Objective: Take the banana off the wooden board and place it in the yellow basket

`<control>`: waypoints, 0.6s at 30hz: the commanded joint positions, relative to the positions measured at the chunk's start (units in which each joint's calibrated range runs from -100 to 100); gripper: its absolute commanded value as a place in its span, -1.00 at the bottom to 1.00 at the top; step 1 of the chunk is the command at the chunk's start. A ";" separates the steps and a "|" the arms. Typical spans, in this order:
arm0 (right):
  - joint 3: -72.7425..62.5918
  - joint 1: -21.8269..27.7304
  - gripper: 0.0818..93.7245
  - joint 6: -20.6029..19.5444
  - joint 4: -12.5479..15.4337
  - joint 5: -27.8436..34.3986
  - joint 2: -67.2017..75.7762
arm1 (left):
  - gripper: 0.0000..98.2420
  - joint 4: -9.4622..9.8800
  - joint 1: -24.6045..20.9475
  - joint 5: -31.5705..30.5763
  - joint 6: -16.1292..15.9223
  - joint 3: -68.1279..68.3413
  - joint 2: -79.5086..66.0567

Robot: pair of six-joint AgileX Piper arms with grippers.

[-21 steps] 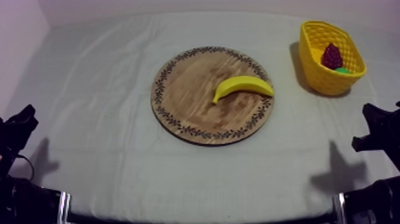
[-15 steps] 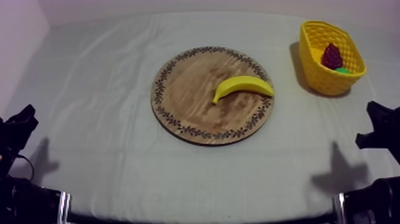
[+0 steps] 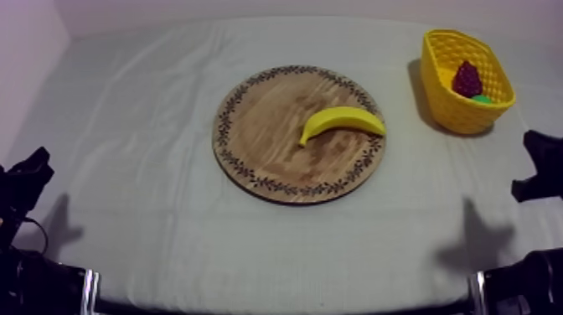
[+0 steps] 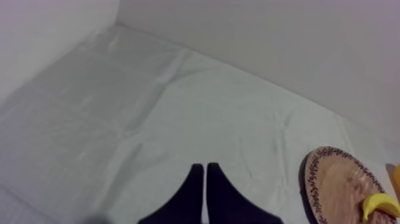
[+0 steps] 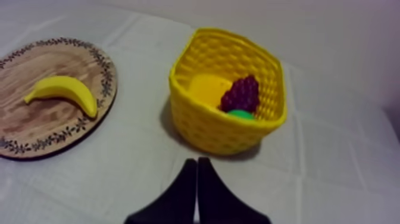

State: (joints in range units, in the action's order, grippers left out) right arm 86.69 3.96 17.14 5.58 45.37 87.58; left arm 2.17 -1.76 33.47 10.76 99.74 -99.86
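- Wide table (image 3: pixel 276 276) draped in a wrinkled grey-white cloth (image 3: pixel 126 126), softly and evenly lit.
- Plain pale back wall (image 3: pixel 251 7) rises just behind the table.
- Pale side wall (image 3: pixel 21 42) adjoins the table's left edge.

Your left arm (image 3: pixel 23 180) sat low at the left side, its jaws pressed together into a narrow wedge with nothing between the black fingers (image 4: pixel 191 199). Your right arm (image 3: pixel 540 163) was raised above the table at the right side, jaws likewise closed on nothing, both fingers (image 5: pixel 184 193) lying flush against each other.
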 commanded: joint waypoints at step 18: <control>-45.13 -18.35 -0.99 2.25 -8.59 16.10 -36.21 | -1.00 0.00 -0.01 0.00 0.01 0.04 0.03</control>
State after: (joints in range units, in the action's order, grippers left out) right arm 45.23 -11.78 19.86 -2.39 61.16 56.25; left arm 2.17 -1.76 33.47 10.76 99.74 -99.86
